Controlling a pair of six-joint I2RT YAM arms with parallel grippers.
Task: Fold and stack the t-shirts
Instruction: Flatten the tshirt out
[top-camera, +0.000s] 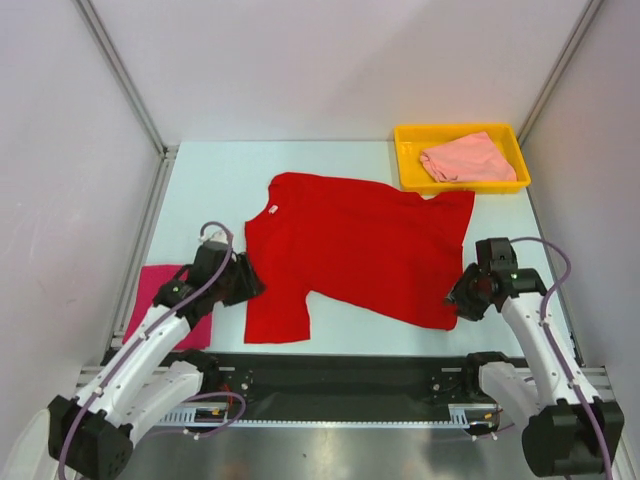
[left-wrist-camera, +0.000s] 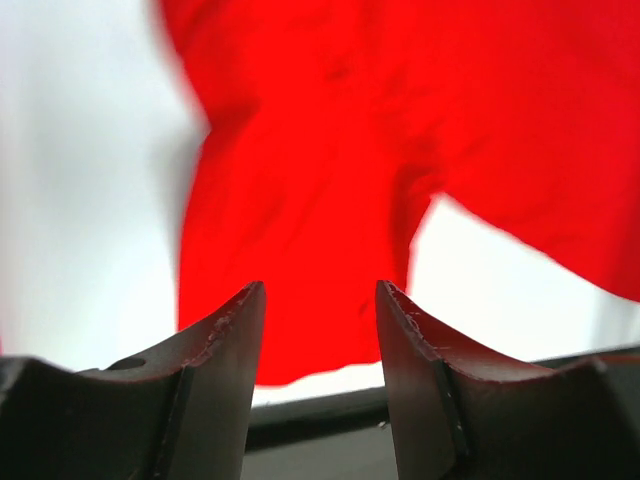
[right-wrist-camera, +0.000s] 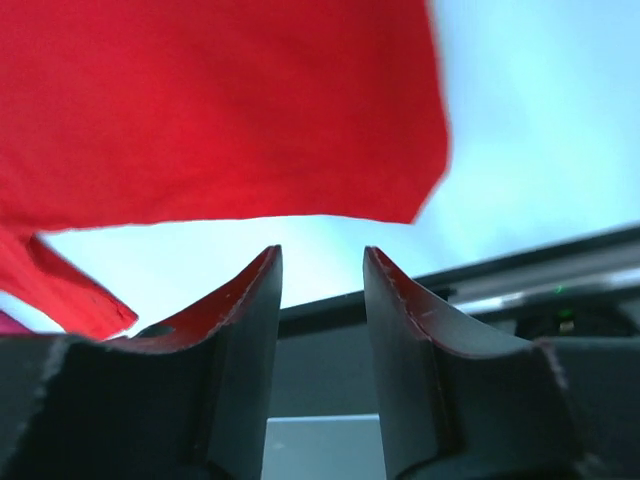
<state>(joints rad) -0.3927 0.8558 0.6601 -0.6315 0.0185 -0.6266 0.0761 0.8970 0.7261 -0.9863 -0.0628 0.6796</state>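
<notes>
where the left arm (top-camera: 140, 355) crosses it, magenta shirt (top-camera: 145, 288) at the bench's (top-camera: 220, 180) left edge is partly hidden; red shirt (top-camera: 350, 250) flat mid-bench, between left pincer (left-wrist-camera: 320, 290) and right pincer (right-wrist-camera: 322, 255), both open, empty.

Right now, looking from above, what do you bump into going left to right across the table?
magenta pink shirt → left hand → red shirt → right hand
</notes>
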